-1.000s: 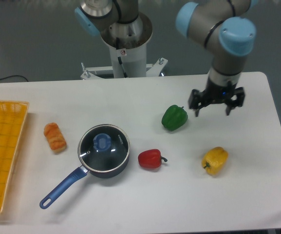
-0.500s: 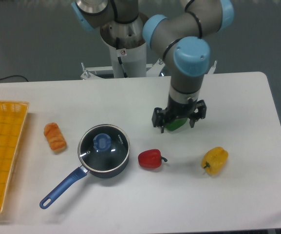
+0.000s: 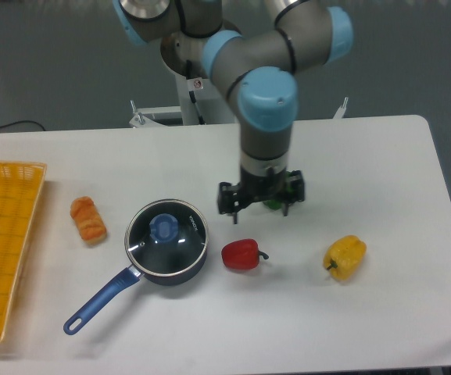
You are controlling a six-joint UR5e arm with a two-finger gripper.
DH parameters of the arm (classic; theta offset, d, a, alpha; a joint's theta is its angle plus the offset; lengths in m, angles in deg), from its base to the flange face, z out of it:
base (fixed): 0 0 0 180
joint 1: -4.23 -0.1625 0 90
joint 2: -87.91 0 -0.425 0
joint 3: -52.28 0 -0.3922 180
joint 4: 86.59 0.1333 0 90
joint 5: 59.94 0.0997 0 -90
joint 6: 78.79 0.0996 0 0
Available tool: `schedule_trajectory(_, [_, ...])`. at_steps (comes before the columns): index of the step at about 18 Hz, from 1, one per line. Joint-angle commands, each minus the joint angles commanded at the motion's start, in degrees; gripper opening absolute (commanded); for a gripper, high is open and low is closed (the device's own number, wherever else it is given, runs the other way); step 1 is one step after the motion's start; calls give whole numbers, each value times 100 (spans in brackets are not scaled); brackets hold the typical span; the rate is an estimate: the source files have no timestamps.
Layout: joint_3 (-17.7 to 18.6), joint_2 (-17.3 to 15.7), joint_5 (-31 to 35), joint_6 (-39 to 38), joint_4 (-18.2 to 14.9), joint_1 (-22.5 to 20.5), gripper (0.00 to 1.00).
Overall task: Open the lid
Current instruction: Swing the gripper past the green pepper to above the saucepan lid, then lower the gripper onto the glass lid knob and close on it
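The round glass lid [image 3: 166, 234] with its blue knob [image 3: 163, 227] sits closed on the dark saucepan [image 3: 180, 269], left of the table's middle. The pan's blue handle [image 3: 100, 301] points toward the front left. My gripper [image 3: 260, 205] hangs open above the table, to the right of the lid and slightly behind it, with nothing between its fingers. A clear gap separates it from the pan.
A red pepper [image 3: 242, 255] lies just right of the pan. A green pepper [image 3: 273, 205] is mostly hidden behind the gripper. A yellow pepper [image 3: 345, 257] sits further right. An orange pastry [image 3: 88, 219] and a yellow basket [image 3: 2, 242] are on the left.
The arm has swept leftward across the table, from the far right over the green pepper to a spot near the pan. The gripper stayed open. Nothing on the table moved.
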Motion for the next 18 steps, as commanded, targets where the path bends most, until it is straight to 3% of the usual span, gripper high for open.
schedule_trajectory(3, [0,133,185,-422,299,265,100])
schedule_trajectory(9, [123,264,396,-617,308,652,100])
schedule_trajectory(18, [123,300,396,-661,229,898,100])
